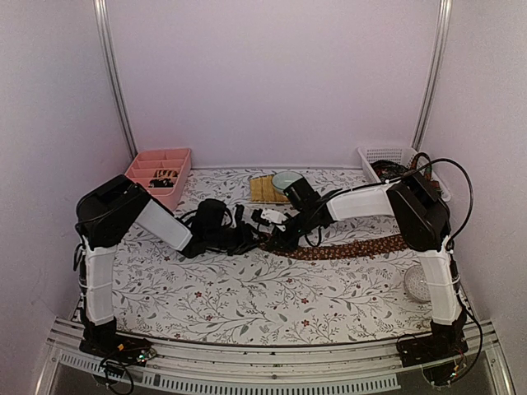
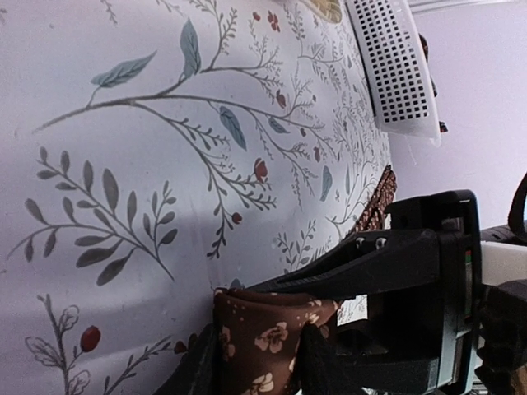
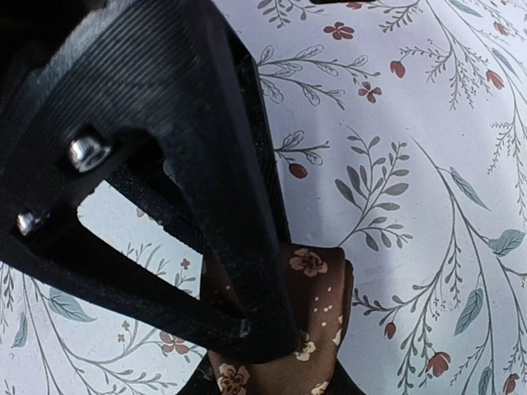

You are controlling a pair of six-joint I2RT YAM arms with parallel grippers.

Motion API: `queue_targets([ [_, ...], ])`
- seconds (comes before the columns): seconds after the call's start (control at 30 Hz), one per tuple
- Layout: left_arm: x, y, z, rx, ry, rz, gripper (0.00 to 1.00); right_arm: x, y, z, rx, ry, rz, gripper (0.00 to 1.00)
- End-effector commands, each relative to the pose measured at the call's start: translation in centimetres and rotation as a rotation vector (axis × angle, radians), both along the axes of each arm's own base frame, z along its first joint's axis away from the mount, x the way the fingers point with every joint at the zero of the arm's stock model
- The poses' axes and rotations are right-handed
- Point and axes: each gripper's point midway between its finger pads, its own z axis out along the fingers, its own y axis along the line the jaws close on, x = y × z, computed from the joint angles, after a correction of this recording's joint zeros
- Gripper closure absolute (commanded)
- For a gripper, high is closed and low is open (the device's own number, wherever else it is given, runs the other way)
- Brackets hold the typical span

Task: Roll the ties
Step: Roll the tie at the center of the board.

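A dark brown tie point(image 1: 354, 247) with small light flowers lies across the floral tablecloth, running from the middle to the right. Its left end is folded over and both grippers meet there. My left gripper point(image 1: 249, 236) is closing on the folded end point(image 2: 268, 337), with a finger on each side of it point(image 2: 259, 366). My right gripper point(image 1: 277, 237) comes from the right and is shut on the fold point(image 3: 325, 296), just above the cloth point(image 3: 272, 383). The rest of the tie trails away in the left wrist view point(image 2: 377, 202). Each wrist view shows the other gripper's black finger close over the fold.
A pink divided tray point(image 1: 140, 174) holding small rolls point(image 1: 165, 177) stands at the back left. A white perforated basket point(image 1: 387, 155) stands at the back right, also in the left wrist view point(image 2: 395, 66). A yellowish mat point(image 1: 265, 190), a pale round dish point(image 1: 286, 178) and a clear bowl point(image 1: 420, 282) lie nearby.
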Motion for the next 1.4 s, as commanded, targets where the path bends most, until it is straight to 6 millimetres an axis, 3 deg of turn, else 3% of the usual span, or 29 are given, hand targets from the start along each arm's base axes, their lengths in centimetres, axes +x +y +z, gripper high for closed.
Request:
queue_targets([
  [0.0,-0.5,-0.9,-0.1,-0.055,0.017,-0.023,0.68,-3.0,-2.2,-2.1,-0.109,0.110,-0.029,0.73],
  [0.13,-0.5,-0.8,-0.4,-0.043,0.023,-0.017,0.73,-3.1,-2.2,-2.0,-0.102,0.115,-0.034,0.73],
  [0.4,0.2,-0.9,-0.1,-0.007,0.008,-0.005,1.00,-2.8,-2.6,-1.7,-0.107,0.095,-0.053,0.71],
  [0.47,0.5,-0.8,0.3,0.008,-0.003,0.000,1.00,-2.8,-2.6,-1.4,-0.107,0.091,-0.054,0.64],
  [0.53,0.8,-0.7,0.6,0.032,-0.016,0.001,1.00,-2.8,-2.9,-1.1,-0.112,0.092,-0.058,0.49],
  [0.63,1.3,-0.4,0.9,0.097,-0.043,0.001,1.00,-2.7,-3.8,-0.1,-0.106,0.113,-0.066,0.35],
  [0.77,1.6,0.1,1.1,0.191,-0.073,-0.005,1.00,-2.0,-5.3,2.2,-0.068,0.149,-0.087,0.23],
  [1.03,2.6,0.7,2.4,0.381,-0.174,-0.006,1.00,-1.3,-8.9,3.9,-0.048,0.228,-0.162,0.20],
  [1.37,3.3,0.4,1.9,0.664,-0.268,0.011,1.00,2.4,-11.9,3.9,-0.087,0.299,-0.448,0.20],
])
